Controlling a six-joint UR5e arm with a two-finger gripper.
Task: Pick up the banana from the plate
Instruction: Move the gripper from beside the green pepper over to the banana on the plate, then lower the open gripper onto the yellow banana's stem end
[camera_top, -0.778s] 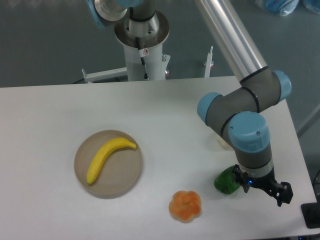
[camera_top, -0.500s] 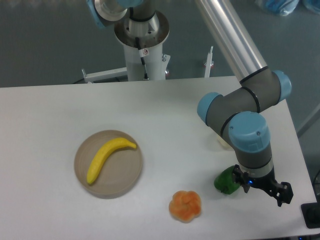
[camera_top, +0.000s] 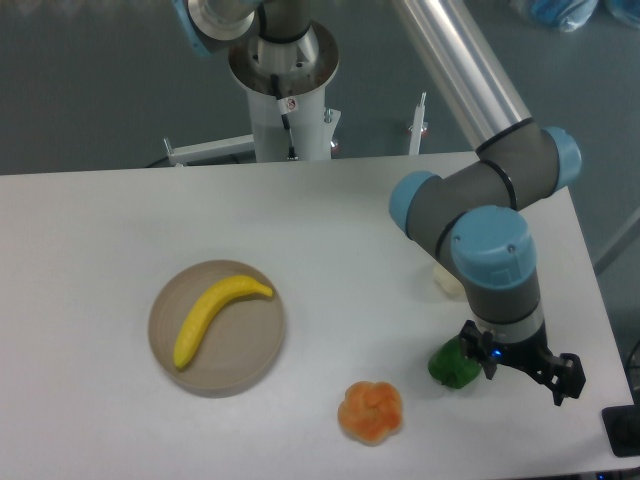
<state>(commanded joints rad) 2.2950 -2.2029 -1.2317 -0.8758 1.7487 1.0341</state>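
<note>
The claw hangs well above the near right part of the tabletop, pointing down. It is seen from above and behind the wrist, so only dark finger parts stick out to the left and right of it. They look spread and hold nothing, but I cannot tell for sure how far apart they are. Just beside it on the left lies a green vegetable, partly hidden under the wrist. A pale small thing is just behind the arm, mostly covered by it.

Compared with a moment ago, the arm has risen a little, and the wrist has turned slightly. Nothing else has moved. I judge that the arm is only starting its travel toward the target, so the task is at its very beginning.

Further left, near the front edge, sits an orange lobed fruit. It lies about between the claw and the plate, so a low path across could brush it.

The banana lies on the plate, on the left side of the tabletop, well apart from the claw. It rests diagonally, with its stem end toward the far right of the plate, untouched.
</note>
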